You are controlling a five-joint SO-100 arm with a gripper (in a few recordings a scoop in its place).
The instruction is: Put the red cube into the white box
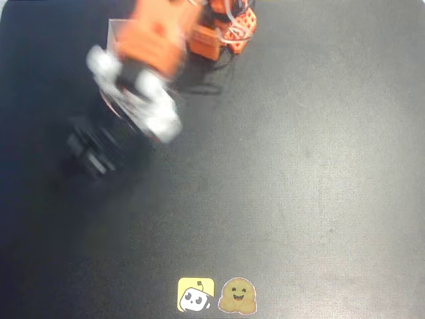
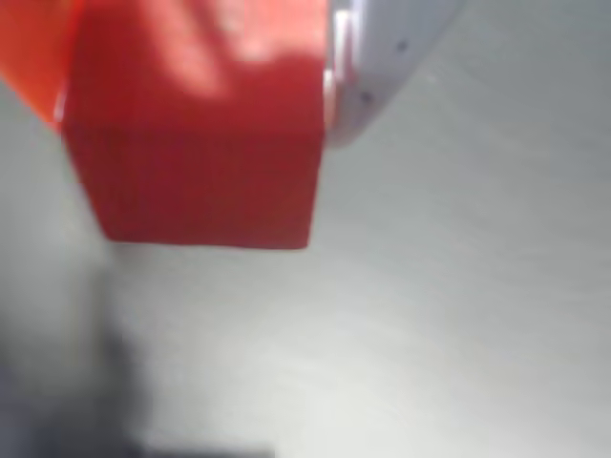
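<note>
The red cube [image 2: 191, 153] fills the upper left of the wrist view, close to the camera and blurred. It sits between an orange finger [image 2: 29, 57] on the left and a white finger [image 2: 382, 67] on the right, so my gripper [image 2: 200, 86] is shut on it, above the table surface. In the overhead view the arm [image 1: 149, 46] is smeared by motion at the upper left, and its dark blurred end [image 1: 93, 149] hides the cube. A pale thin-walled corner [image 1: 114, 30] behind the arm looks like the white box, mostly covered.
The arm's orange base [image 1: 229, 26] stands at the top centre of the dark mat [image 1: 299, 166]. Two stickers, a yellow one [image 1: 195, 294] and a tan one [image 1: 238, 296], lie at the front edge.
</note>
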